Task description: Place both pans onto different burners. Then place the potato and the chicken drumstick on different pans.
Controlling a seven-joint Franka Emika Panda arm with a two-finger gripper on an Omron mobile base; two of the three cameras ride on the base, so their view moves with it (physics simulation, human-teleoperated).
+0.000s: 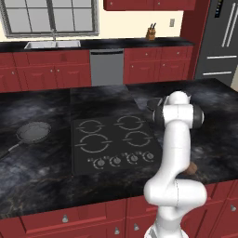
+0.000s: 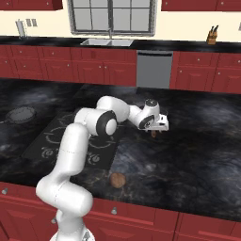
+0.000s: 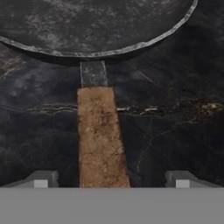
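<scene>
The gripper is hanging with its fingers spread wide on either side of a frying pan's brown handle, not yet touching it, on the dark marble counter right of the cooktop. A second pan is lying left of the burners, while what is probably the potato is sitting near the counter's front edge.

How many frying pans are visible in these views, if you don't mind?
2: one pan on the counter left of the cooktop; the other pan beneath the open gripper, right of it.
</scene>
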